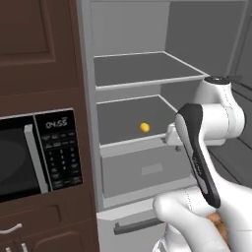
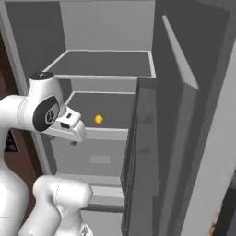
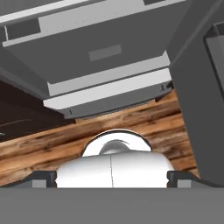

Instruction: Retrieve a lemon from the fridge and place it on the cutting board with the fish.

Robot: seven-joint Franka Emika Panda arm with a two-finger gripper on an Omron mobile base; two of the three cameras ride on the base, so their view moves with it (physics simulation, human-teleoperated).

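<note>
The fridge (image 1: 128,29) stands open, its grey shelves bare except for one item. The lemon (image 1: 144,127) (image 2: 98,119), small, round and yellow, rests on the lower shelf towards its middle. My gripper (image 1: 170,140) (image 2: 63,139) hangs at the front edge of that shelf, above the bottom drawer (image 1: 147,170), and points down, well in front of the lemon and apart from it. In the hand view the gripper (image 3: 111,179) is open, its fingertips (image 3: 43,177) far apart with nothing between them. The cutting board and the fish are out of view.
A black microwave (image 1: 34,152) sits in dark brown cabinets (image 1: 34,49) left of the fridge. The open fridge door (image 2: 184,138) stands close on the right. Below the hand lie the drawer front (image 3: 105,52) and wooden floor (image 3: 131,127).
</note>
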